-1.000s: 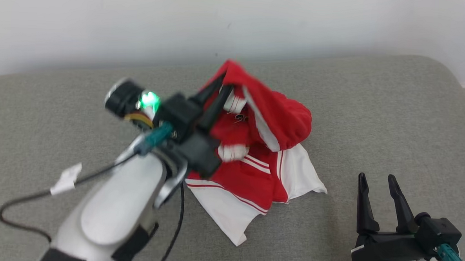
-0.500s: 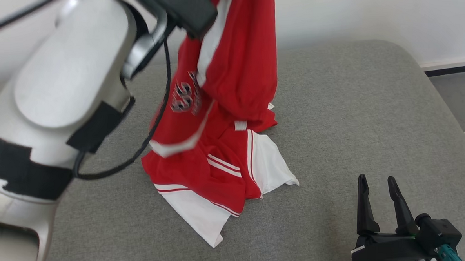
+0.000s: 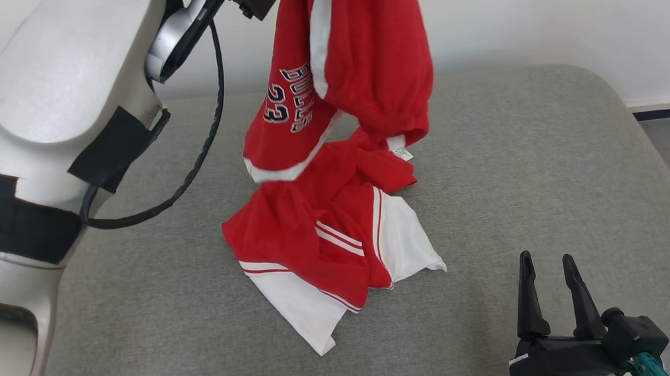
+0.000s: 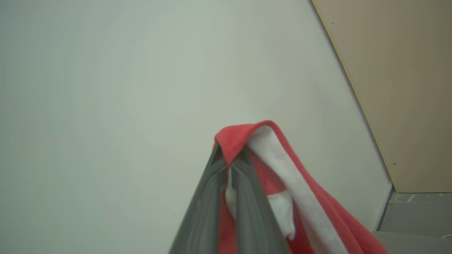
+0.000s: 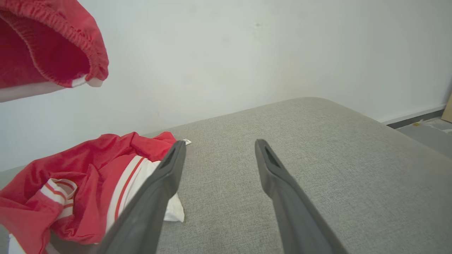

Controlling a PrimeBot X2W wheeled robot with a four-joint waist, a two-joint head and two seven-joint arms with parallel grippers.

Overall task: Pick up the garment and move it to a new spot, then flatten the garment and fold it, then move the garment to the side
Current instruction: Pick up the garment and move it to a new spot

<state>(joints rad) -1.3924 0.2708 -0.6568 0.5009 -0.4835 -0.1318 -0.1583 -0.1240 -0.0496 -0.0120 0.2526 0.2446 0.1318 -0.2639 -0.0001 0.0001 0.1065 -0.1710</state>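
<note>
While aloft — garment (image 3: pixel 322 227) in left gripper (image 4: pixel 229 157)

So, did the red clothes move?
Yes. The garment rose off the grey cushion; the left gripper holds its top, another garment still lying there.

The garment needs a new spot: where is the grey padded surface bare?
Bare: the grey padded surface right of the red-and-white garment, up to the open right gripper; also the near edge. Crowded: the middle, where cloth lies.
</note>
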